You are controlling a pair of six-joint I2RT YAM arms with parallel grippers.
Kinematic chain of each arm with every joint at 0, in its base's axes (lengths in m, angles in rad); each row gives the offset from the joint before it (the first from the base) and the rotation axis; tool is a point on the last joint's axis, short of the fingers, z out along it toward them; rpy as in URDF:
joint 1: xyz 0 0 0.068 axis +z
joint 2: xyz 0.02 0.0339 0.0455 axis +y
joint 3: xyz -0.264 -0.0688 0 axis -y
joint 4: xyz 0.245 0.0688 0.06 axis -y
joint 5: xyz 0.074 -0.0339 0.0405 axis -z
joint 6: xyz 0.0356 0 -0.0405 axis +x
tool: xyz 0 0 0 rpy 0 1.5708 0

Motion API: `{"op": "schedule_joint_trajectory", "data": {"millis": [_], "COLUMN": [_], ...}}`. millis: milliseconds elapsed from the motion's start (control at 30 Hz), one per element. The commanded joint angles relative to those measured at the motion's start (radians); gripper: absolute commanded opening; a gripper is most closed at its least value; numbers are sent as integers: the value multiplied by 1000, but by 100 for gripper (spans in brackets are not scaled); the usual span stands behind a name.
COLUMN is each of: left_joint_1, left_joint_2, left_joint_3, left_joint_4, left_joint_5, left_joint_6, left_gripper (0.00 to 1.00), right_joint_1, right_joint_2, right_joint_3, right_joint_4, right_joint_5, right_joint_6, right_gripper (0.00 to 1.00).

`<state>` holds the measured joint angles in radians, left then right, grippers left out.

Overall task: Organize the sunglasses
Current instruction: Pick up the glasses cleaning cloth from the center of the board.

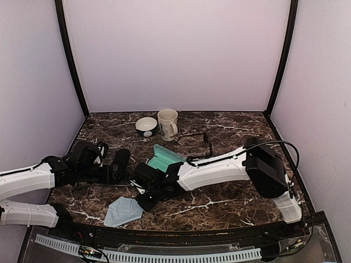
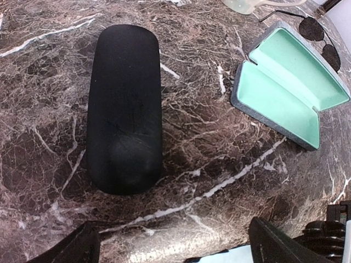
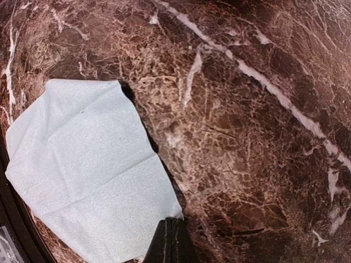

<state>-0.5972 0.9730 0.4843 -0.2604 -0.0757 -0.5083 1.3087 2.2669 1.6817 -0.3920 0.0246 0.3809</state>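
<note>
Black oval case (image 2: 124, 109) lies lengthwise dead ahead of your left gripper (image 2: 175, 238), jaws apart; wire sunglasses (image 2: 317, 37) sit far-right beyond the open teal-lined case (image 2: 285, 82), while your right gripper (image 3: 171, 241), fingers together at the cloth (image 3: 82, 164) edge, faces away.

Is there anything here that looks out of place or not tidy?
Yes. The grey hard case lies open and empty, mint lining up, while the wire-framed sunglasses lie loose on the marble table beside it. A pale blue cloth also lies creased near the front edge.
</note>
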Motion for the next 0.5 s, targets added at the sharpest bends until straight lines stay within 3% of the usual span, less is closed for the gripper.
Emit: {"op": "schedule_joint_trajectory", "data": {"millis": [0, 267, 467], "left_joint_1": [7, -12, -78], "left_joint_2": [7, 30, 138], "left_joint_3": [-17, -32, -10], "left_joint_4": [24, 143, 267], "left_joint_5": [27, 172, 269], "left_joint_6": [38, 94, 145], "left_gripper": [96, 87, 79], "right_joint_1": [-15, -72, -118], "right_joint_2": [-50, -291, -381], "right_joint_3": [-108, -394, -494], "right_joint_4": [42, 9, -84], "right_joint_5": [-1, 24, 59], "right_joint_6": [19, -62, -115], "right_gripper": [0, 0, 0]}}
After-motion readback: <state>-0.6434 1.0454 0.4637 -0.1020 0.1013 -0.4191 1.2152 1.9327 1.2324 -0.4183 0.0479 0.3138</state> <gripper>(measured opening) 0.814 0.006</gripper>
